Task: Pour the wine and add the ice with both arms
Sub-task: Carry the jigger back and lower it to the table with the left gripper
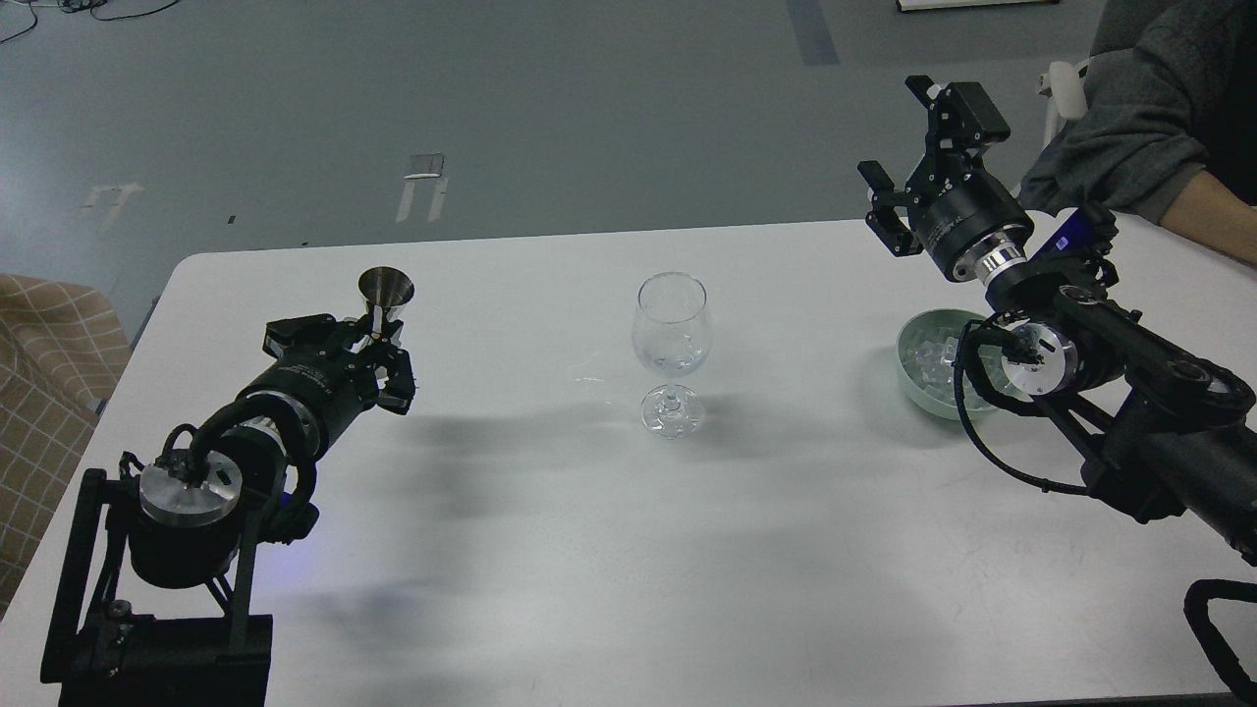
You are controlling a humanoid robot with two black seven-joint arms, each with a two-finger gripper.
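A clear stemmed wine glass (671, 339) stands upright at the table's middle. Something clear and glassy lies in the bottom of its bowl; I cannot tell wine from ice there. My left gripper (378, 339) is at the table's left, shut on the waist of a small steel cone-shaped jigger (385, 288) held upright, well left of the glass. A pale green bowl (913, 378) of ice cubes (928, 352) sits at the right, partly behind my right arm. My right gripper (921, 157) is open and empty, raised above and behind the bowl.
A person's grey-sleeved arm (1139, 128) reaches in at the top right, close to my right gripper. The white table (687, 550) ends at a rounded far-left corner. A checked fabric (39, 363) lies off the table's left side.
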